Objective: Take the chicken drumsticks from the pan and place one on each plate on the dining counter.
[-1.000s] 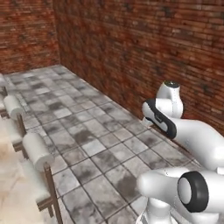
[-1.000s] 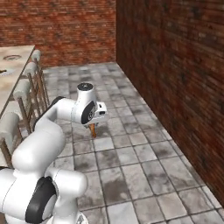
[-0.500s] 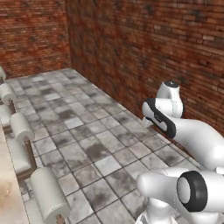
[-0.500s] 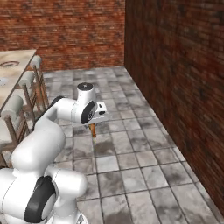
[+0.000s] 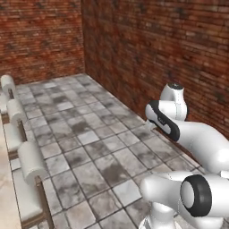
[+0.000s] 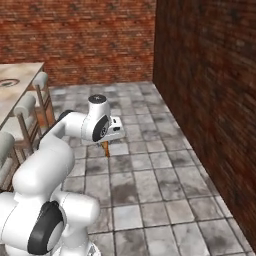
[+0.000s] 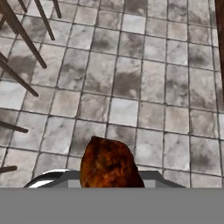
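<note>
Gripping a chicken drumstick (image 7: 111, 164), the pincer (image 6: 106, 146) hangs above the tiled floor (image 6: 150, 170), clenched on the meat so that only a short golden-brown end pokes out beneath the white hand in the right base view. In the hand view the drumstick's thick, glossy end bulges up at the bottom middle, mottled orange-brown with darker patches, and hides the finger tips, so how wide they stand cannot be read directly. The floor below it is grey and white stone squares with dark stains. In the right base view the surface (image 6: 15, 92), beige and marbled, sits at the far left, well apart from the pincer, and a round plate (image 6: 7, 83) with a dark rim lies on it; what the plate carries is too small to tell. Chairs (image 6: 27, 117) with pale padded backs stand along that surface's edge, and their thin dark legs cross the upper left of the hand view. Red brick walls (image 5: 156, 49) close the room behind and beside the arm.
</note>
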